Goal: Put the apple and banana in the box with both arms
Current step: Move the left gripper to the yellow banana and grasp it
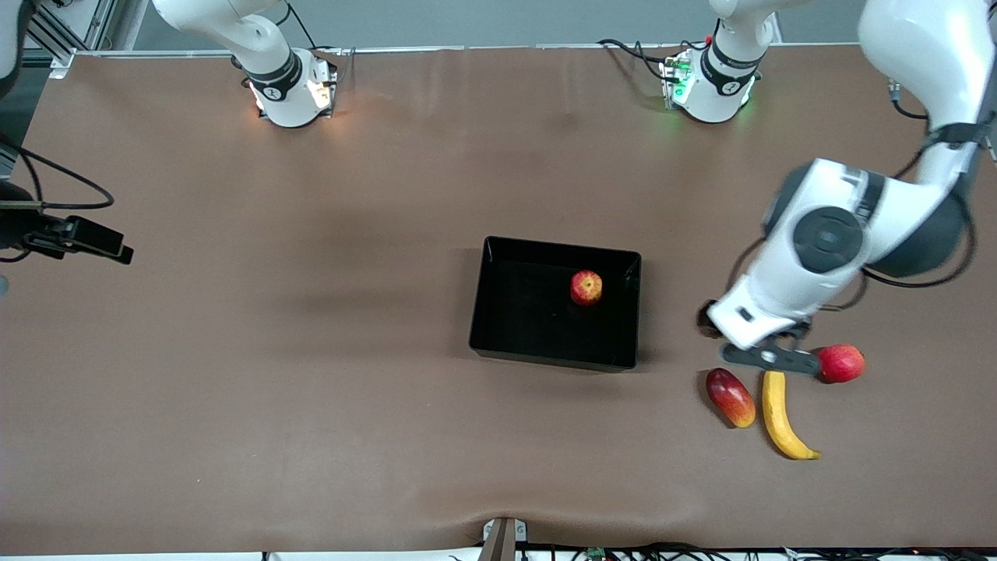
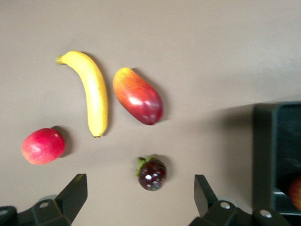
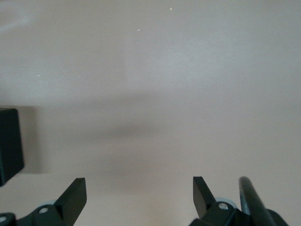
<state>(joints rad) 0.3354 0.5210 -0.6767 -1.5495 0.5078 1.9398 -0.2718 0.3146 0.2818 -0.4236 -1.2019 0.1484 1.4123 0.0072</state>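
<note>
Hovering over the fruit cluster beside the shallow glossy black plastic box (image 1: 498, 257), toward the left arm's end of the table, the left gripper (image 2: 141, 200) hangs with fingers spread, holding nothing. The small round red apple (image 1: 586, 287) already lies inside the box. The long yellow curved banana (image 1: 781, 415) rests on the table, nearer the front camera than the box; fetching it is the step in hand, calling for a descent astride it. The right gripper (image 3: 139, 201) waits, also spread and empty, well apart from the box.

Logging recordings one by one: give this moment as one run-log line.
apple: in box | banana: on table, not boxed | left claw: open, over fruits beside box | right claw: open, over bare table
</note>
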